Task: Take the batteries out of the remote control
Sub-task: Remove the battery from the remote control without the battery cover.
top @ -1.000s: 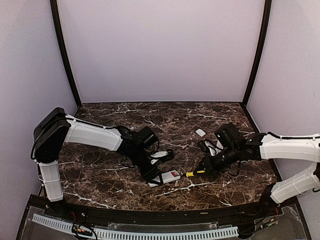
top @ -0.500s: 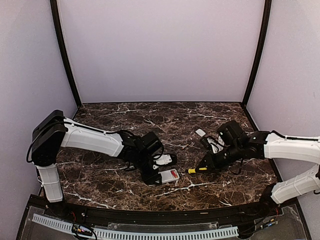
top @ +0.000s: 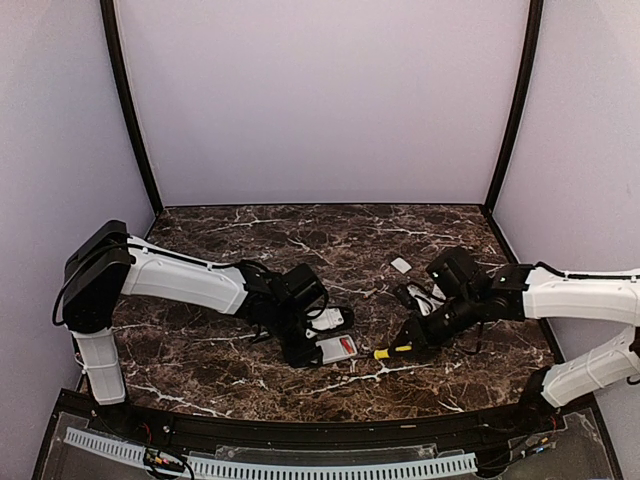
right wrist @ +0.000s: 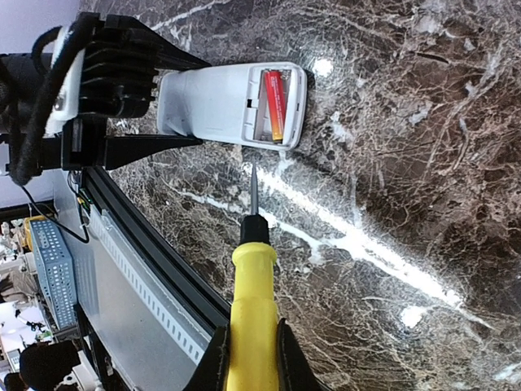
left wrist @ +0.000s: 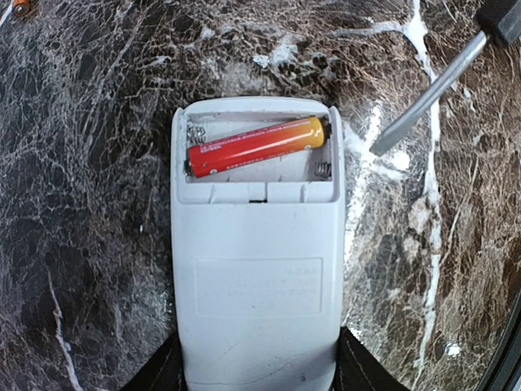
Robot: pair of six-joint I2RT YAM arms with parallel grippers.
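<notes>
The white remote control (left wrist: 256,277) lies back up on the marble with its battery compartment uncovered. One of the batteries (left wrist: 256,145), red fading to orange, sits slantwise in it; the slot beside it shows bare springs. My left gripper (left wrist: 256,371) is shut on the remote's near end, a finger on each side. My right gripper (right wrist: 252,362) is shut on the yellow-handled screwdriver (right wrist: 252,301). Its tip points at the compartment end of the remote (right wrist: 220,106), a short gap away. From above, the remote (top: 340,348) lies between my left gripper (top: 305,345) and my right gripper (top: 415,335).
A flat white cover (top: 401,265) lies behind the right arm. The table's black front rail (right wrist: 155,269) runs close below the screwdriver.
The left wrist has turned a little over the remote, which stays about where it was. The screwdriver lifted slightly away, then dropped back level with the remote's end.
</notes>
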